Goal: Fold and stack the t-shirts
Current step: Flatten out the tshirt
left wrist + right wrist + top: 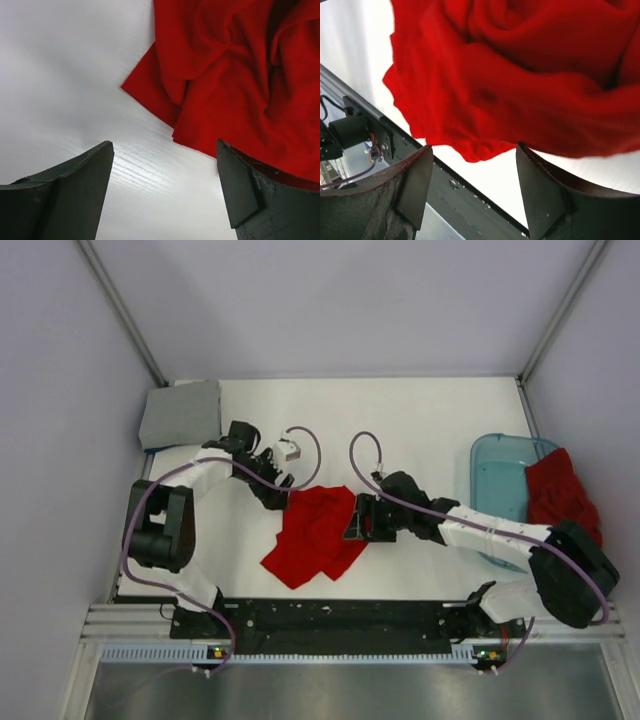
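A bright red t-shirt lies crumpled on the white table between the arms; it shows in the left wrist view and the right wrist view. My left gripper is open and empty at its upper left edge. My right gripper is open and empty at its right edge. A darker red t-shirt hangs over the right side of the blue tub. A light grey t-shirt lies folded at the far left corner.
The tub stands at the right side of the table. The black rail runs along the near edge, also in the right wrist view. Grey walls close in on the left and right.
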Available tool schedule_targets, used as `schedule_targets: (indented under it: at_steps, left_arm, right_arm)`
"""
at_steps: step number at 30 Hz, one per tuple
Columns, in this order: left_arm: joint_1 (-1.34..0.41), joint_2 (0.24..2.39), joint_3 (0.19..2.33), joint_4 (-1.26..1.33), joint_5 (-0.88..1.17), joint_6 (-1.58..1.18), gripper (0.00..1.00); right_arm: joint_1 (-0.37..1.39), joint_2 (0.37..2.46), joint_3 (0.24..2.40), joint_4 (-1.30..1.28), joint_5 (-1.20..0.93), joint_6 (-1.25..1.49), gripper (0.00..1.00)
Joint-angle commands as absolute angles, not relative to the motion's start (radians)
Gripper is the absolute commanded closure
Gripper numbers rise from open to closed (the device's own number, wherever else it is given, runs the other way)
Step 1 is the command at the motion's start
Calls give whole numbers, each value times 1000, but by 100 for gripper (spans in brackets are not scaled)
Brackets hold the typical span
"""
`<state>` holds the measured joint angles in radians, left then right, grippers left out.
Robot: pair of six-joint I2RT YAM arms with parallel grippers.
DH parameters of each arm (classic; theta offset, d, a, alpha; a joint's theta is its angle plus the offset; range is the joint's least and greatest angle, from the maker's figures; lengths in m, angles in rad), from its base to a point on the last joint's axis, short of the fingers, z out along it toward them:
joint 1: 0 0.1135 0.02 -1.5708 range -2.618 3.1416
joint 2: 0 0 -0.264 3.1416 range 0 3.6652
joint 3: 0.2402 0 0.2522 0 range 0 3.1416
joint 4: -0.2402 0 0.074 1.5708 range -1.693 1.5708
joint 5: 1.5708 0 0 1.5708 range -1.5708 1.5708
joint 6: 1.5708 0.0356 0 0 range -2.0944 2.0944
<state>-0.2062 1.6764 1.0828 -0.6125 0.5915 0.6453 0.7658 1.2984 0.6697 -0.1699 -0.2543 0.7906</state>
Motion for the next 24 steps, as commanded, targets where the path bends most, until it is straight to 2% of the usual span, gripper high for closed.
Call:
schedule_targets:
  at_steps: [1, 5, 10, 11, 13, 14, 15, 16, 18, 24]
  left_arm:
    - [-258, 1712, 1121, -586, 560, 595, 14]
    - [-275, 1790, 1147, -616, 476, 589, 19]
    - [-275, 1871, 1192, -633, 488, 542, 40]
    - [-273, 1874, 1203, -655, 498, 540, 48]
    - [-273, 1865, 1203, -698, 526, 555, 70]
    - [-272, 1850, 1198, -706, 534, 561, 82]
    - [-273, 1832, 1187, -713, 540, 563, 99]
    - [-273, 1813, 1184, -722, 541, 568, 100]
    - [-272, 1770, 1183, -762, 551, 578, 100]
    - [-241, 1585, 1203, -818, 470, 560, 100]
  right_arm:
    - [776, 1416, 745, -103, -308, 827, 33]
    - [776, 1468, 791, -120, -301, 813, 31]
    - [776, 1580, 859, -77, -359, 814, 33]
    - [776, 1603, 859, -46, -383, 831, 39]
    - [776, 1632, 847, -8, -396, 848, 58]
    - [775, 1631, 841, -8, -390, 845, 66]
    - [772, 1622, 838, -8, -374, 845, 76]
    - [764, 1599, 835, -6, -365, 842, 86]
    - [746, 1534, 836, -41, -333, 821, 100]
    - [707, 1281, 981, -371, -163, 632, 100]
